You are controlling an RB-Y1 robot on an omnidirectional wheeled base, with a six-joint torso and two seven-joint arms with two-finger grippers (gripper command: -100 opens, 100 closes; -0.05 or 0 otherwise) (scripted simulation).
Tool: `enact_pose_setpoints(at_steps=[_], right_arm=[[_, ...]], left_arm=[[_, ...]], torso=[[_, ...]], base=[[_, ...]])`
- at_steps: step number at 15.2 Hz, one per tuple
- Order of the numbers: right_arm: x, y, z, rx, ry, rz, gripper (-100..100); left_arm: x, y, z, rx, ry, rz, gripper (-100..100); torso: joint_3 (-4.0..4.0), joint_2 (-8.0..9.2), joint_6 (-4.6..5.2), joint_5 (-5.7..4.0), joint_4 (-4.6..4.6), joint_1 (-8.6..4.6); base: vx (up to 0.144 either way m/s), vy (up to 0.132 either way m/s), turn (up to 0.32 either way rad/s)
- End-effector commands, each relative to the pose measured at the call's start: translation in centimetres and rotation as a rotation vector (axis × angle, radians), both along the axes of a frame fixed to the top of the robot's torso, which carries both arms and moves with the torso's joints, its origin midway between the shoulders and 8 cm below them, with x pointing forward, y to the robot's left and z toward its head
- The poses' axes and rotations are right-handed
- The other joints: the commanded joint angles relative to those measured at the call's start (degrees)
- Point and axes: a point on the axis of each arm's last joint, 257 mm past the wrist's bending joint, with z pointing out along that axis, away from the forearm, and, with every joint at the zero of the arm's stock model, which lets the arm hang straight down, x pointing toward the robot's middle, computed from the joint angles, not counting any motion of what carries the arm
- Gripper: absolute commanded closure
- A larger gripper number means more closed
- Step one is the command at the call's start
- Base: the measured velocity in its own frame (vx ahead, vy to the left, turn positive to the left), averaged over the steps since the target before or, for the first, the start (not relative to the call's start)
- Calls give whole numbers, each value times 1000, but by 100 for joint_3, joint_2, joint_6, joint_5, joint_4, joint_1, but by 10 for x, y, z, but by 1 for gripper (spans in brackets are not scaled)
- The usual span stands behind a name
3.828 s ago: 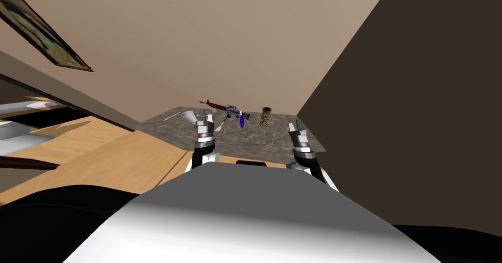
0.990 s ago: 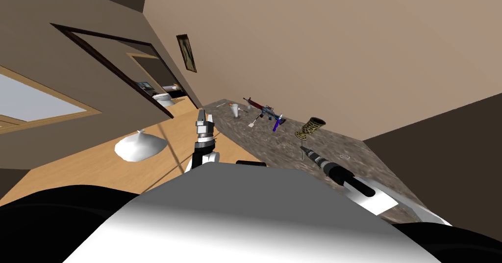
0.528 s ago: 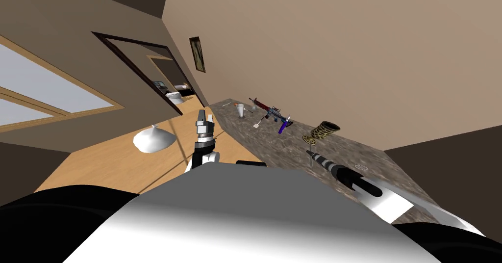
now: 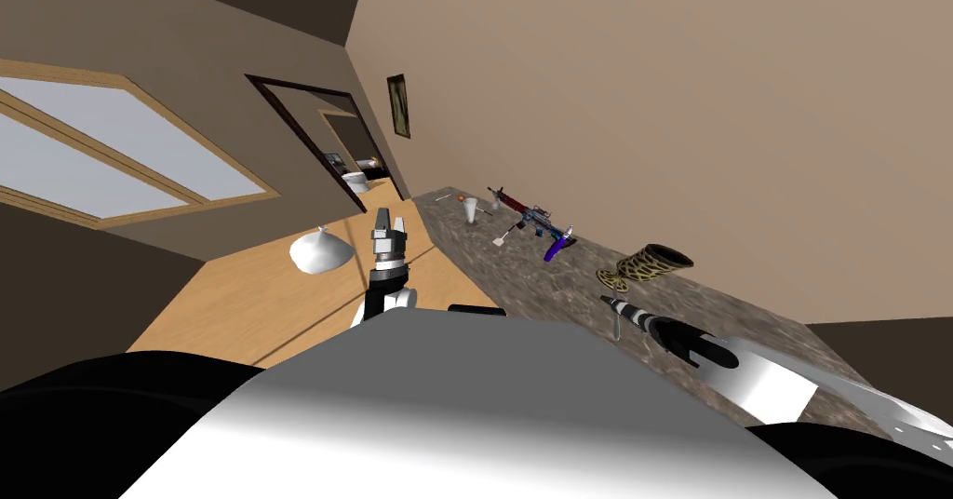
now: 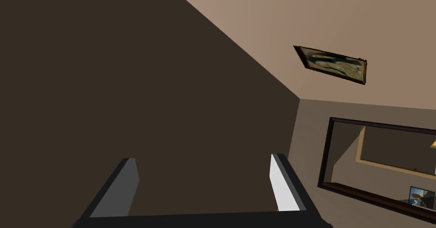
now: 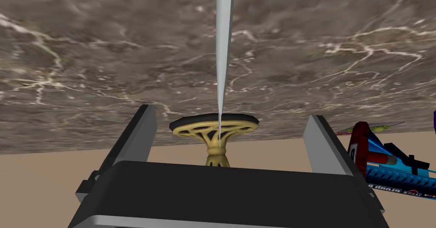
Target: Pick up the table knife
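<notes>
The table knife (image 6: 223,47) is a thin silvery blade lying on the brown marbled counter (image 6: 106,68). In the right wrist view it runs straight out between my fingers, apart from both. My right gripper (image 6: 230,127) is open and hangs just over the knife's near end. In the head view the right gripper (image 4: 610,303) reaches out low over the counter (image 4: 549,289), with the knife (image 4: 618,328) a pale sliver beside its tip. My left gripper (image 4: 389,219) is raised in front of my chest, open and empty (image 5: 204,174).
A leopard-patterned vase (image 4: 651,266) stands just beyond the knife, and its yellow lattice foot (image 6: 214,129) shows past the blade. Farther along lie a blue object (image 4: 557,247), a toy rifle (image 4: 530,214), a white spatula (image 4: 505,235) and a white cup (image 4: 472,209). A white sack-like shape (image 4: 321,249) sits on the wooden floor.
My view has swung left, so the counter and its things slide right in the picture. My right arm, first held up by my chest, now stretches out over the counter at the knife.
</notes>
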Motion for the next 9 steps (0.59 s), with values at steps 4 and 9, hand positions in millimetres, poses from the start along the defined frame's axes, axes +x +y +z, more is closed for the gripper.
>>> enact_pose_setpoints(at_steps=[4,9], right_arm=[[-13,-18,1,-45,47,-20,-100],[-30,-28,-14,-44,50,-47,-100]], left_arm=[[0,0,0,0,0,0,0],[0,0,0,0,0,0,0]], torso=[[6,10,6,-1,3,-6],[4,6,5,-11,2,-39]], base=[[16,37,62],[33,-23,102]])
